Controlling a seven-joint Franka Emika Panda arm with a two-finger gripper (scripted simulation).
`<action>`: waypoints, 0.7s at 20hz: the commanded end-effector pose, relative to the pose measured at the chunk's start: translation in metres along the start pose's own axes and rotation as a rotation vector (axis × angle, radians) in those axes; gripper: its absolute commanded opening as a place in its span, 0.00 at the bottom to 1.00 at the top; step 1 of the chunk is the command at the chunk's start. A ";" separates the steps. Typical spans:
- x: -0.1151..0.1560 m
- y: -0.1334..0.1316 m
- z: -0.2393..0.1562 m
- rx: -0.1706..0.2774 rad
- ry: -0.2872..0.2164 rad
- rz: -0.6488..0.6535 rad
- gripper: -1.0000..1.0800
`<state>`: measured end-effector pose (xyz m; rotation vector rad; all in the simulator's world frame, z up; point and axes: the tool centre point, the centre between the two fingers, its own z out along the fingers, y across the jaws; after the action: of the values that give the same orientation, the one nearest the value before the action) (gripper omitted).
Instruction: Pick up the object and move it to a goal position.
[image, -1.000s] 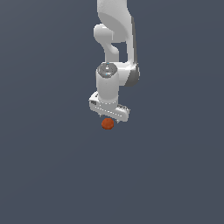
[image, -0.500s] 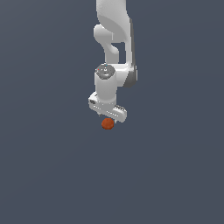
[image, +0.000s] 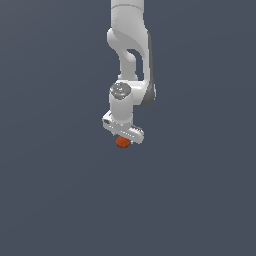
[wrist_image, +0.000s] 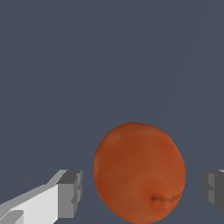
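Observation:
The object (image: 122, 142) is a small red-orange, slightly irregular ball lying on the dark grey floor. In the exterior view the white gripper (image: 123, 137) points straight down right over it, and the hand hides the ball's upper part. The wrist view shows the object (wrist_image: 139, 173) large and close between the two grey fingertips (wrist_image: 72, 192). A narrow gap of floor shows on each side of the ball, so the fingers straddle it without touching. The gripper is open.
A uniform dark grey floor (image: 60, 200) fills both views. The white arm (image: 130, 45) rises from the gripper toward the top of the exterior view. Nothing else shows.
The arm has come down, bringing the hand closer onto the ball. The ball has not moved.

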<state>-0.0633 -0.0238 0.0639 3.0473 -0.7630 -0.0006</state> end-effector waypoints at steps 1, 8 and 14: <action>0.000 0.000 0.010 0.000 0.000 0.001 0.96; 0.001 0.000 0.017 0.000 0.000 0.002 0.00; 0.001 0.000 0.017 0.000 0.000 0.002 0.00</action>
<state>-0.0626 -0.0233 0.0481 3.0478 -0.7648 0.0017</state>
